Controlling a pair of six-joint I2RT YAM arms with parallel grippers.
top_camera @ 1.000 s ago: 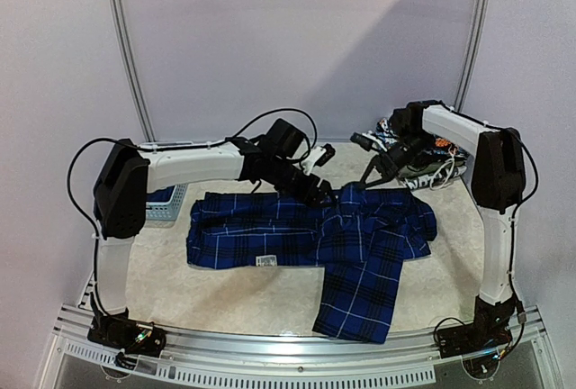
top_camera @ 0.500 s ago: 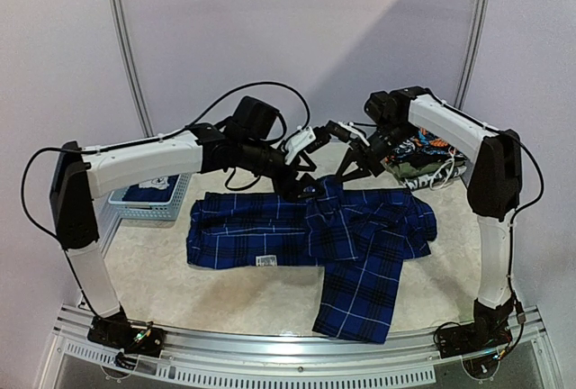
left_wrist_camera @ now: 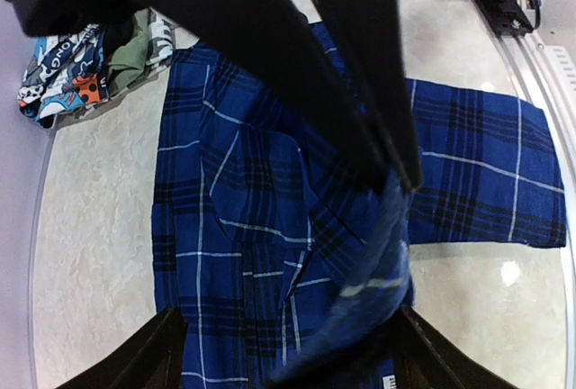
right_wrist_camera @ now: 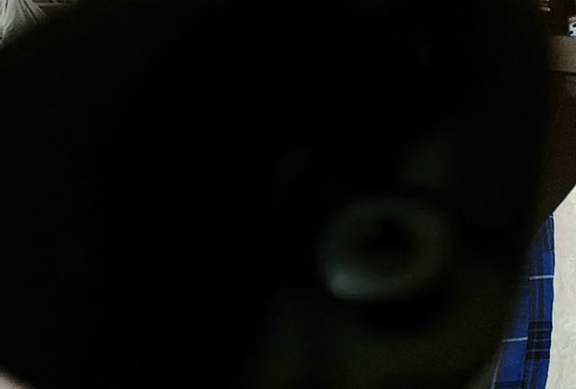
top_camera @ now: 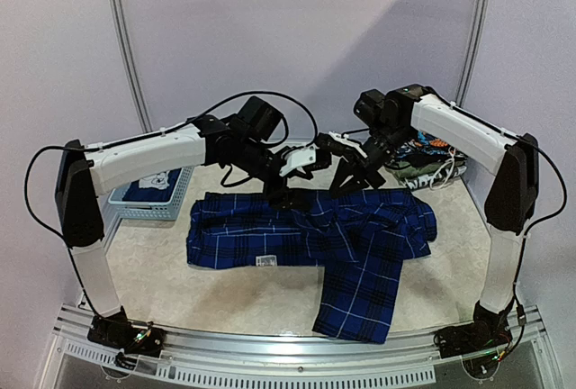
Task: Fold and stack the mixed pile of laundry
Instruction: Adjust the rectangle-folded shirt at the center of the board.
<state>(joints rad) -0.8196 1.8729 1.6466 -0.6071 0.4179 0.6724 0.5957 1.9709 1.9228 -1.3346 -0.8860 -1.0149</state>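
Note:
A blue-and-black plaid shirt (top_camera: 342,236) lies spread on the table, one sleeve reaching toward the front edge. My right gripper (top_camera: 347,180) is over its back edge, shut on a raised fold of the plaid shirt (left_wrist_camera: 369,263), which hangs blurred from the tips of the right gripper (left_wrist_camera: 405,177). My left gripper (top_camera: 286,194) hovers just left of it. The left gripper (left_wrist_camera: 288,339) is open wide, and the lifted fold hangs between its fingers (left_wrist_camera: 162,353). The rest of the mixed laundry pile (top_camera: 423,159) sits at the back right. Something dark fills nearly all of the right wrist view.
A light-blue slotted basket (top_camera: 148,198) stands at the back left, behind the left arm. The patterned garments of the pile (left_wrist_camera: 67,65) lie beside the shirt's far edge. A strip of plaid (right_wrist_camera: 540,317) shows at the right wrist view's lower right.
Both grippers have shifted left along the shirt's back edge, the right one drawing the cloth with it. The left arm has risen and its jaws have widened slightly.

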